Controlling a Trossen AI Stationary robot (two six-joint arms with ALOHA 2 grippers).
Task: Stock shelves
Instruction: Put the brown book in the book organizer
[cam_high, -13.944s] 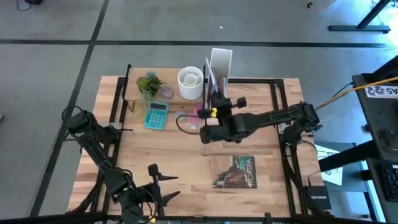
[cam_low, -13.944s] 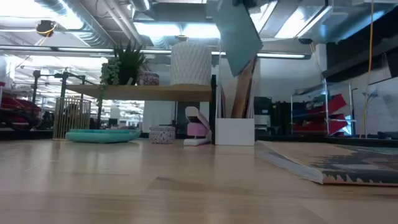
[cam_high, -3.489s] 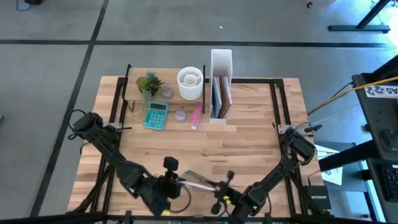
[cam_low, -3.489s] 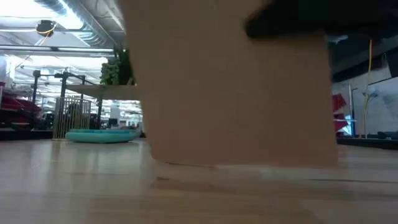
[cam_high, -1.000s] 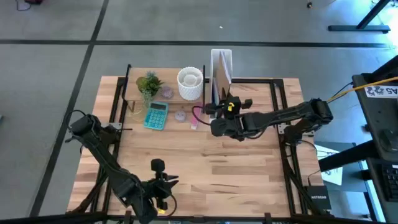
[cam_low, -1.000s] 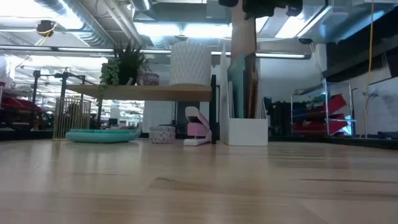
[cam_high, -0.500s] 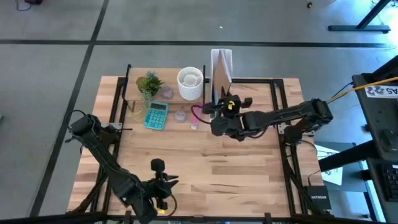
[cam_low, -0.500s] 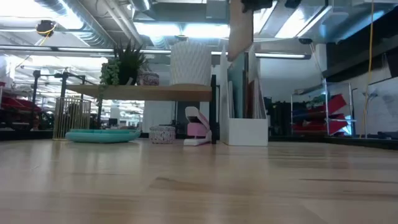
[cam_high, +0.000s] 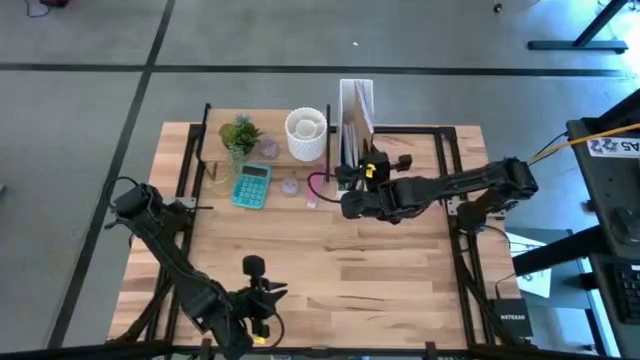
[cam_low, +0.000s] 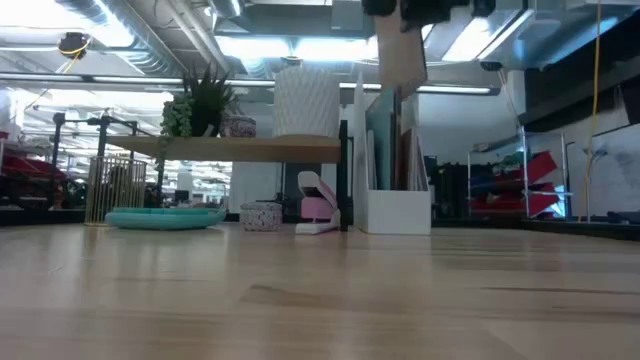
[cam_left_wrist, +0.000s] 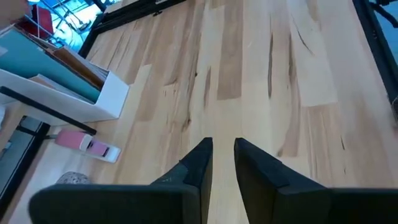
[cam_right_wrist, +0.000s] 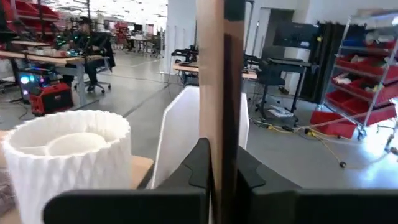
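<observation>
The shelves (cam_high: 262, 152) stand at the table's far left, a light-wood board (cam_low: 240, 148) on black posts. A plant (cam_high: 240, 133) and a white ribbed cup (cam_high: 306, 135) rest on the board. A tall white file box (cam_high: 356, 100) stands just right of it, with folders upright inside (cam_low: 398, 212). My right gripper (cam_high: 352, 186) is over the box, shut on a thin tan book (cam_low: 402, 50). My left gripper (cam_high: 255, 292) waits at the near edge, slightly open, with nothing between its fingers (cam_left_wrist: 222, 162). My right gripper pinches the tan book's near edge (cam_right_wrist: 210, 127) between its two fingers, coming from the table's near side. The book stands upright, edge-on to the wrist camera. Its lower edge (cam_low: 402, 86) hangs clear above the folders in the file box.
Below the shelf board lie a teal calculator (cam_high: 251, 185), a small round jar (cam_low: 261, 216) and a pink stapler (cam_high: 317, 186). The near half of the tabletop (cam_high: 330, 270) is bare wood. Black frame rails (cam_high: 450, 170) run along the right side.
My right gripper has shifted a little toward the table's right edge with the tan book, staying over the file box. The book has tipped slightly and come back to nearly upright.
</observation>
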